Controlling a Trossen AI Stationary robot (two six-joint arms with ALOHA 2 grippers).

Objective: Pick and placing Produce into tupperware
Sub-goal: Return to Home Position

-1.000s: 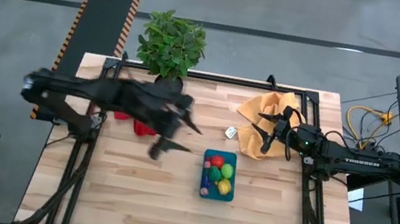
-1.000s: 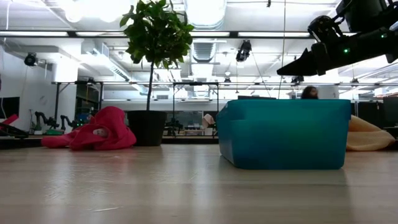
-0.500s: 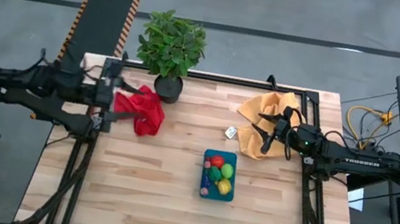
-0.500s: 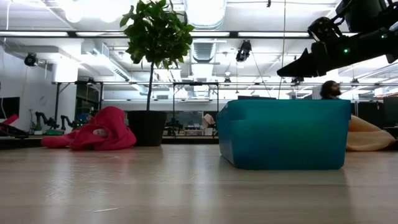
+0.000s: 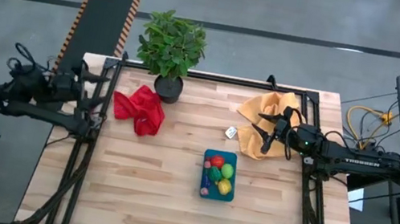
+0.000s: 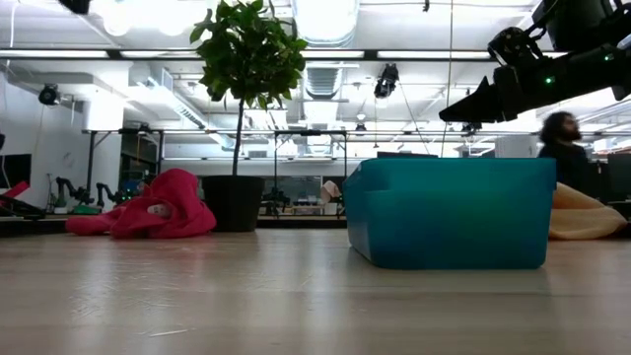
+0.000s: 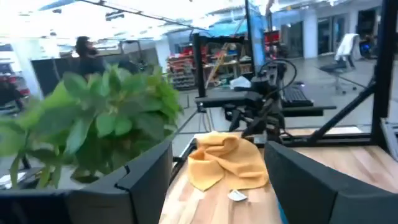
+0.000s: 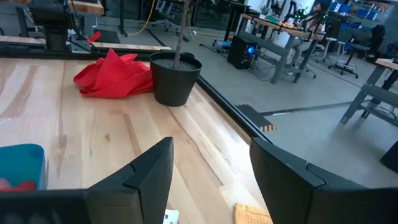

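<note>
From table height, the produce (image 5: 218,172) is being hidden by the wall of the container (image 6: 449,212). Only from above are red, green and yellow pieces being shown inside it (other colours are too small to confirm). The container is being kept right of the table's (image 5: 146,192) middle, its long side running from far edge to near edge. The left gripper (image 7: 217,152) is being held folded back at the table's left edge, fingers spread and empty. The right gripper (image 5: 265,134) is being held above the yellow cloth (image 5: 258,105), likewise spread and empty.

Teal tupperware (image 6: 449,212) — red cloth (image 5: 141,110).
</note>
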